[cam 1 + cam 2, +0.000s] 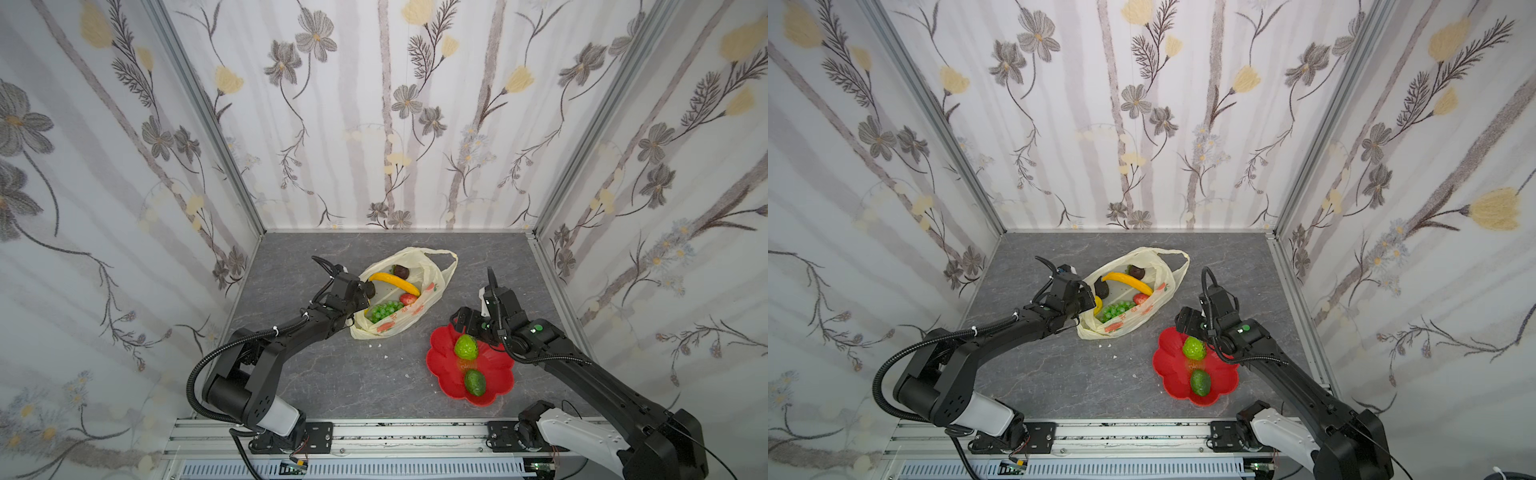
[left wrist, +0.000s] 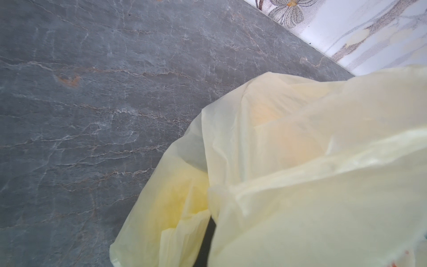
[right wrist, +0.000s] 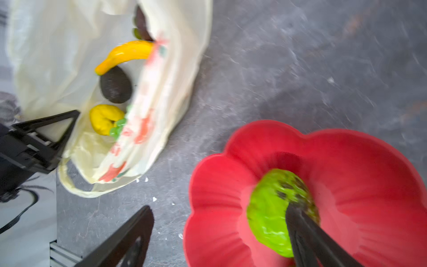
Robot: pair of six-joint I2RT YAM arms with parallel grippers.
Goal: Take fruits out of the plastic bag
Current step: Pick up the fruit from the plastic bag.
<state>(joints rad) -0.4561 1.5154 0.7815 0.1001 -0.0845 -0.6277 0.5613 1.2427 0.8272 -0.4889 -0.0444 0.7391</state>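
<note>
Right wrist view, the desk asked: why did the right gripper (image 3: 218,208) hang at lower centre with its fingers spread wide, gripping nothing?

Reporter: Its delivery sat beneath it. A lumpy green fruit (image 3: 270,208) lay in the red flower-shaped dish (image 3: 346,161) at lower right, with one finger crossing in front of it. A top view showed a green avocado (image 1: 474,382) lower in the same dish. Spread fingers suited another reach into the bag, by my reading.

Desk: And the left gripper (image 3: 67,124)?

Reporter: At the left edge, closed, apparently pinching the rim of the plastic bag (image 3: 147,115), likely to keep its mouth gaping. The bag lay on the grey table (image 3: 300,69) at upper left, near the dish but not touching it. Inside lay the banana (image 3: 124,54), a dark avocado (image 3: 115,84), a yellow lumpy fruit (image 3: 105,119) and the grape bunch (image 3: 117,129). A top view added a strawberry (image 1: 408,298).
</note>
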